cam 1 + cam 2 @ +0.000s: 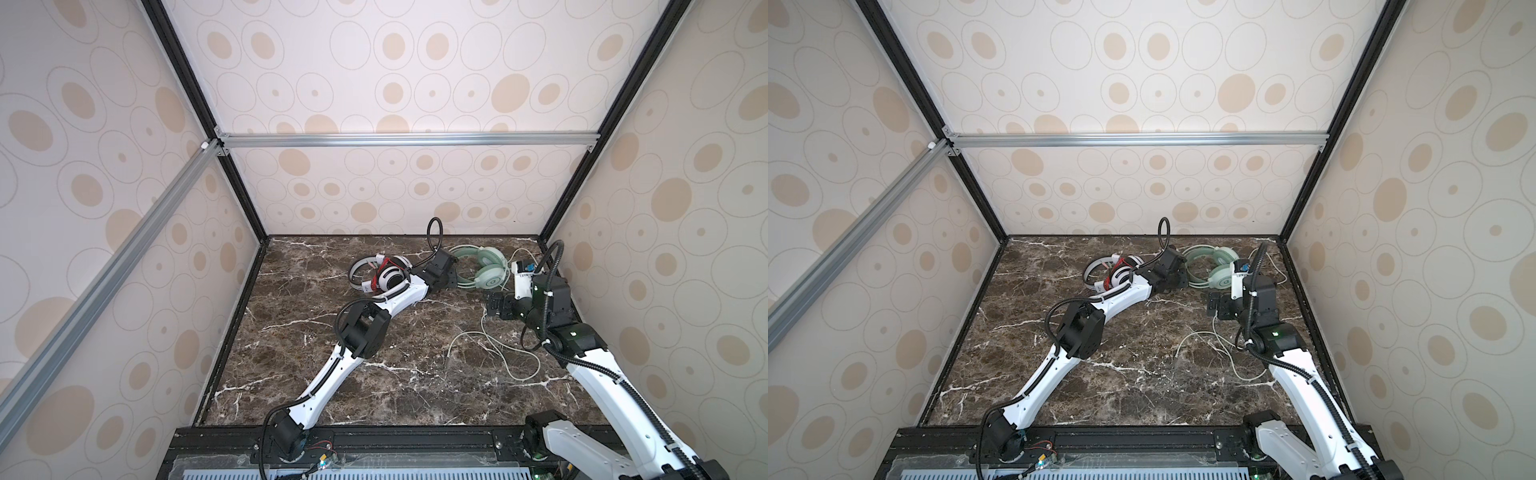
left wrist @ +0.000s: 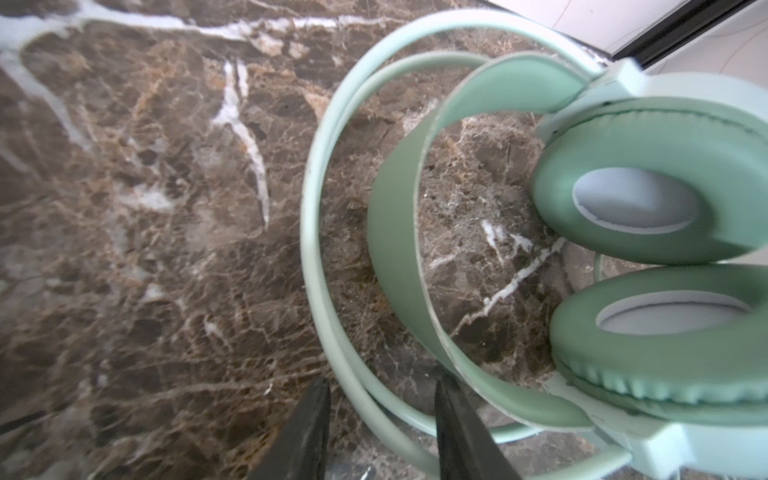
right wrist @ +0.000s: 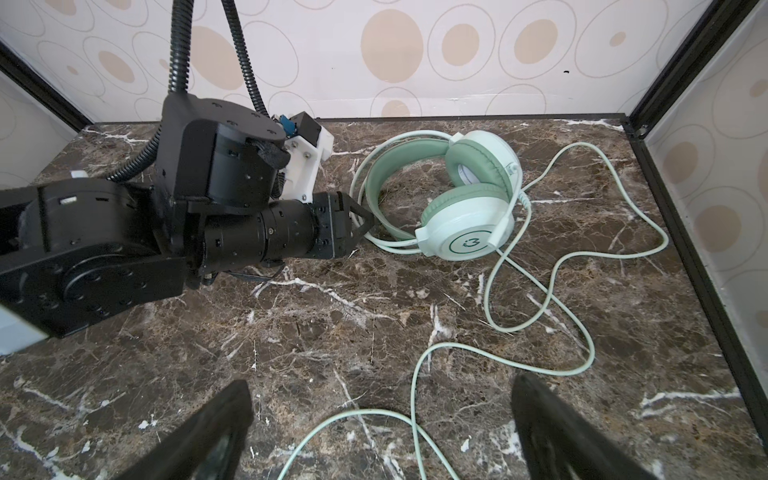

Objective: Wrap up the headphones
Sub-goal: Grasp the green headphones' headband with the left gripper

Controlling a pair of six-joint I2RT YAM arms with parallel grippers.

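Both top views show white headset [image 1: 392,277]; wrist views, mint headset [image 3: 465,241].

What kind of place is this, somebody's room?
Probably a robot test booth, not a home: two robot arms mounted beside a marble-look tabletop, patterned panels on a metal frame, and two headsets laid out.

The white, black-padded headset [image 1: 392,277] is partly hidden by the left arm [image 1: 399,297]. The mint-green headset's ear cups [image 2: 665,249] are cut off in the left wrist view.
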